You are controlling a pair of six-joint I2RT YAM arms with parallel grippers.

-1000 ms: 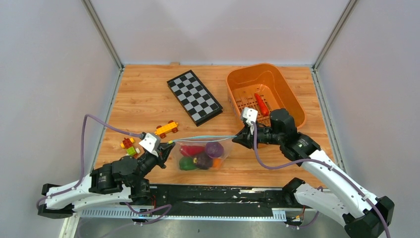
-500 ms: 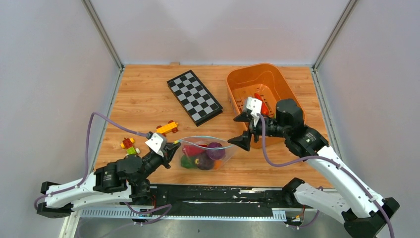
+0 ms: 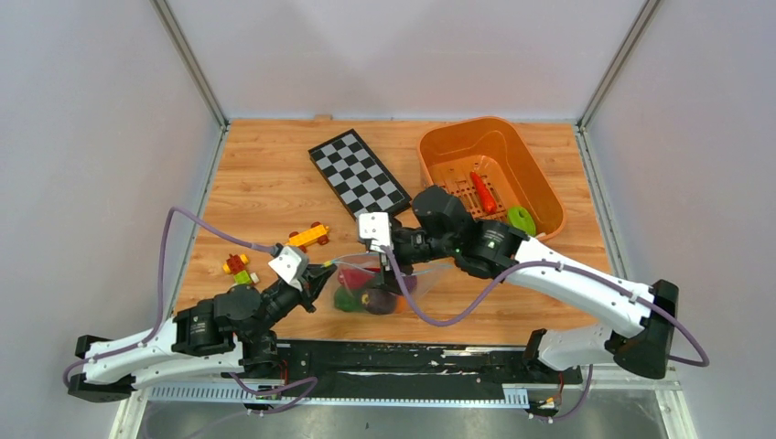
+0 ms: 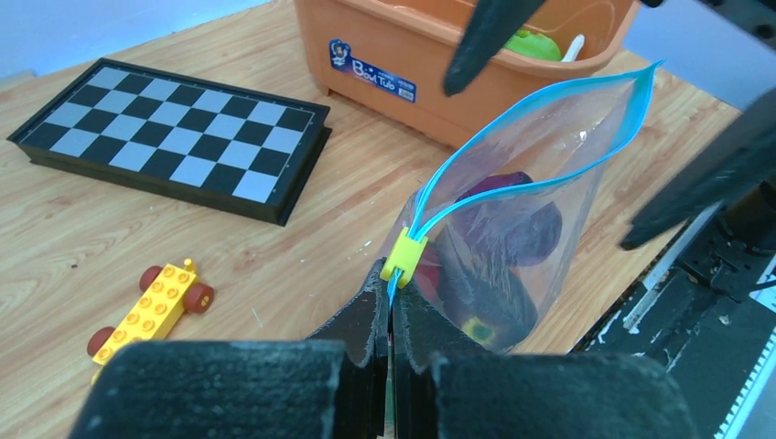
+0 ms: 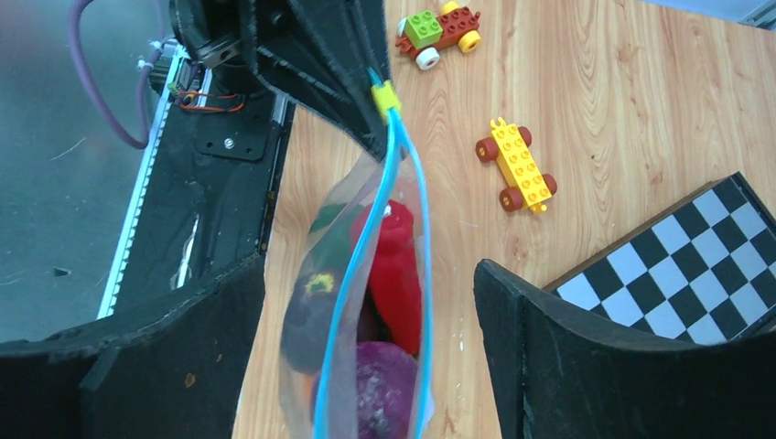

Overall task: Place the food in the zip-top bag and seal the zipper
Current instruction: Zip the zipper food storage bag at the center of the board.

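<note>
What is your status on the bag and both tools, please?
Left tool shut on zipper end beside yellow slider. Right tool open, straddling zip-top bag's mouth. Food inside, zipper unsealed. Red piece, green piece lie in orange basket.

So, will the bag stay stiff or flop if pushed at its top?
Probably floppy: the zip-top bag is thin film, mouth gaping. Likely bottom-heavy, since the food sits low. The left hand pinching its corner may steady it.

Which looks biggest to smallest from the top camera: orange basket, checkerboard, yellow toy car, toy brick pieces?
1. orange basket
2. checkerboard
3. yellow toy car and toy brick pieces: too alike to rank.
</note>
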